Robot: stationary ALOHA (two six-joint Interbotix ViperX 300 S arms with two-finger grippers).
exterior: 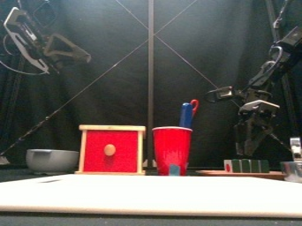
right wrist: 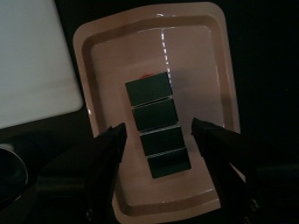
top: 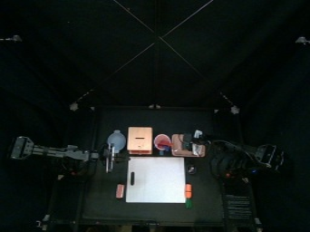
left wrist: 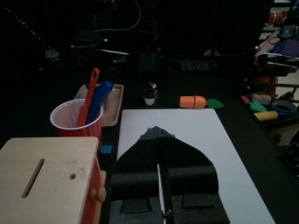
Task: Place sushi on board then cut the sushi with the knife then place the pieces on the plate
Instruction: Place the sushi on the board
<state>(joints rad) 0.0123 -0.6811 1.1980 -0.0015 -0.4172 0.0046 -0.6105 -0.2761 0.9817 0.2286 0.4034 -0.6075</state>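
- Toy sushi roll of four dark green blocks (right wrist: 156, 122): whole, lying lengthwise in the flat pink tray (right wrist: 105, 52), at 1 o'clock from the white cutting board (top: 158, 179).
- Right gripper (right wrist: 160, 131): hovers over the roll, jaws wide, one on each side of the blocks, no contact visible.
- Red cup (exterior: 172, 148) with blue and red toy knives (exterior: 189, 112): at the board's 12 o'clock.
- Pale wooden box with red drawer front (exterior: 112, 148) at 11 o'clock, blue-grey bowl (exterior: 52, 160) at 10.
- Left gripper (left wrist: 159, 133): over the board's 9 o'clock side, jaws closed, empty.
- Orange toy food (top: 189, 190): on the black worktop (top: 103, 208), beside the board's 4 o'clock edge.
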